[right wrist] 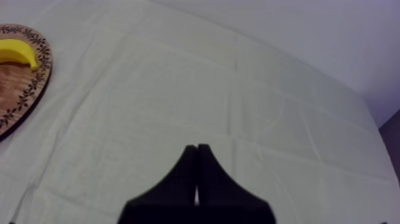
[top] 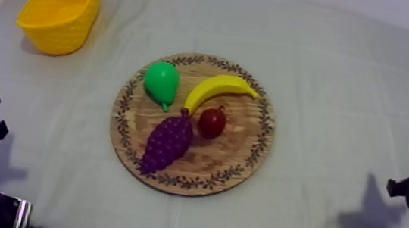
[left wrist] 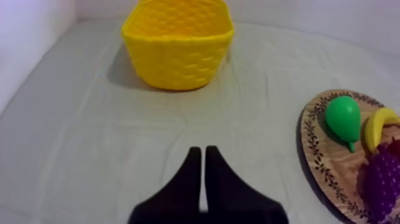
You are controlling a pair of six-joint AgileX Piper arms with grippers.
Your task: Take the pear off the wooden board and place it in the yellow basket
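Task not begun: pear [top: 161, 81] lies on wooden board [top: 262, 131], ahead-right of left gripper [left wrist: 204, 156], yellow basket [top: 60, 11] straight ahead of it w/ no fruit seen inside; left & right gripper [right wrist: 197, 149] both narrow wedges, holding nothing; reach, grasp, carry, drop all left.

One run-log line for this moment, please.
stage: not started | pear: on wooden board | yellow basket: left side | left end effector: shut | right end effector: shut
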